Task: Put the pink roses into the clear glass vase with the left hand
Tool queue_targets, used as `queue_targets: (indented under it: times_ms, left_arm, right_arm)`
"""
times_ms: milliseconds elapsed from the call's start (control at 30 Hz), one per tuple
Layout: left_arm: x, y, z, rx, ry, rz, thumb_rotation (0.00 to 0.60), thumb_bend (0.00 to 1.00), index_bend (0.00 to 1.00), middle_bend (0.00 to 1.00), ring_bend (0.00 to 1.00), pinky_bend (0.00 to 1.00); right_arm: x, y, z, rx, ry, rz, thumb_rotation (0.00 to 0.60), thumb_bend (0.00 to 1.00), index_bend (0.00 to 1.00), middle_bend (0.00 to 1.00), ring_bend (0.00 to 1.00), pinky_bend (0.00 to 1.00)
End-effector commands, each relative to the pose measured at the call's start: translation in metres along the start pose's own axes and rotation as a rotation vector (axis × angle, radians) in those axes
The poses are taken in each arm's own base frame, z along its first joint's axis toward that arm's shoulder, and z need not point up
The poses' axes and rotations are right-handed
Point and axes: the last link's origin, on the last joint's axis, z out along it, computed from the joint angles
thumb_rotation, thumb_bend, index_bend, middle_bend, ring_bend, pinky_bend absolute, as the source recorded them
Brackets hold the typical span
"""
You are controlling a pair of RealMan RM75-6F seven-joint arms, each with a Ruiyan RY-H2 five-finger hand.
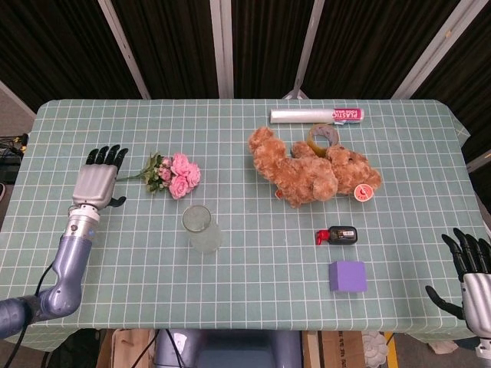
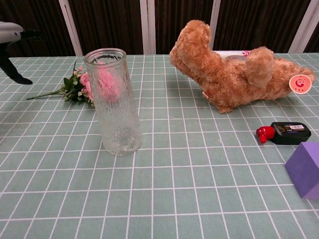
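Left hand (image 1: 97, 184) empty, fingers spread, just beside stem end of pink roses (image 1: 174, 175). Glass vase (image 1: 201, 228) upright nearby. Right hand (image 1: 472, 280) empty, fingers apart, at desk (image 1: 253, 261) edge.

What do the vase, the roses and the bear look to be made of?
Vase: clear glass with a pebbled, textured wall; the pink blooms show blurred through it. Roses: probably artificial, fabric or plastic, going by the even pink and stiff green leaves, though the pictures leave it open. Bear: plush, with curly tan pile.
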Motion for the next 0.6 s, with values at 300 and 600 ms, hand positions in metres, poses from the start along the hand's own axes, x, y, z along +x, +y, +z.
queue_targets:
  times_ms: [300,600]
  left_arm:
    - [-0.023,0.025,0.018,0.064,-0.016,0.029,0.600,0.25,0.05,0.01,0.00,0.02]
    - [-0.036,0.045,0.037,0.088,-0.044,-0.002,0.600,0.25,0.05,0.01,0.00,0.02]
  right_arm:
    - [-0.002,-0.003,0.002,0.008,-0.006,-0.006,0.600,0.22,0.11,0.05,0.00,0.00]
    - [-0.003,-0.003,0.002,0.011,-0.005,-0.005,0.600,0.22,0.11,0.05,0.00,0.00]
